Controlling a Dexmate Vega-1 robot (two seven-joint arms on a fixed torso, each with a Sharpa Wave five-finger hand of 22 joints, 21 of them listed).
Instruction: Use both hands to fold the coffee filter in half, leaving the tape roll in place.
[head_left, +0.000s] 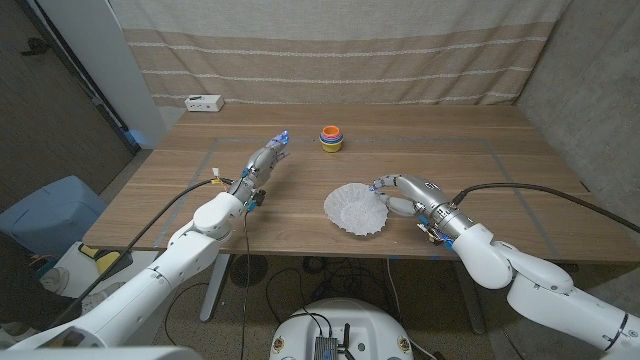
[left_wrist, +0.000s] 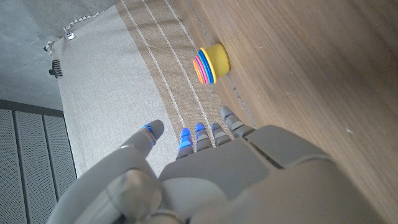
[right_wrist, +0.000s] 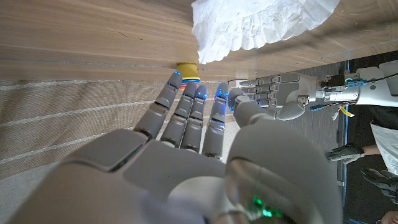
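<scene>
The white crinkled coffee filter (head_left: 354, 208) lies open on the wooden table (head_left: 480, 160), a little right of the middle; it also appears in the right wrist view (right_wrist: 261, 22). A yellow tape roll with coloured rings (head_left: 331, 138) (left_wrist: 211, 62) (right_wrist: 188, 70) stands behind it. My right hand (head_left: 402, 193) (right_wrist: 186, 155) is at the filter's right rim with its fingers partly open and nothing held; I cannot tell whether it touches the paper. My left hand (head_left: 262, 160) (left_wrist: 205, 174) (right_wrist: 280, 99) hovers left of the filter, fingers straight and apart, empty.
A small white box (head_left: 203, 102) sits at the table's back left corner. A striped curtain (head_left: 340, 50) hangs behind the table. On the floor to the left stands a blue bin (head_left: 50, 210). A person's gloved hand (right_wrist: 345, 152) shows beyond the table edge.
</scene>
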